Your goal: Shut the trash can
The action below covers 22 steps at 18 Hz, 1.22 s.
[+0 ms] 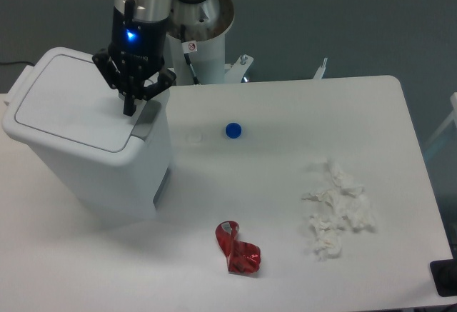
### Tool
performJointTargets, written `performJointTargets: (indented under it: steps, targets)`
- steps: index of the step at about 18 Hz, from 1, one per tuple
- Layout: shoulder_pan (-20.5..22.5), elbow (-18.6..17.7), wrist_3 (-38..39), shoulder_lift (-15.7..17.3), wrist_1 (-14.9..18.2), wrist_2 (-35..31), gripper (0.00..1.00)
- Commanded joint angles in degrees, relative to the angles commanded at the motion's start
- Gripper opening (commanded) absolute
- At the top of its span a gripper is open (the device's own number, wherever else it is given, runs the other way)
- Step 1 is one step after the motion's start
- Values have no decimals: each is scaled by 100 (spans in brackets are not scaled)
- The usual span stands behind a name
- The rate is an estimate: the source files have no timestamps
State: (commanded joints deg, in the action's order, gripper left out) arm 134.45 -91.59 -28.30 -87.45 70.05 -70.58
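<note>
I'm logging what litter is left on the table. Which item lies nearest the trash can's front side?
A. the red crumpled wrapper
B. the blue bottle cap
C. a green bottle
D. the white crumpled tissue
B. The blue bottle cap sits just right of the trash can, closer than the red crumpled wrapper or the white crumpled tissue; no green bottle shows.

One trash can (pixel 86 148) stood on one table (pixel 285 205), with one gripper (pixel 129 111) above it. There were one blue bottle cap (pixel 233 131), one crumpled red wrapper (pixel 238 249) and one heap of white tissue (pixel 337 212).
</note>
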Motion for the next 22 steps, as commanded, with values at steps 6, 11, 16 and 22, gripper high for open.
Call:
performJointTargets:
  steps: [6, 11, 16, 22]
  targets:
    - [1187, 97, -815, -605, -378, -35, 100]
    - [1935, 421, -2449, -1317, -448, -227, 100]
    - [2234, 958, -4023, -2100, -422, -816, 100]
    - [2560, 1152, -5131, -2812, -387, -1343, 100]
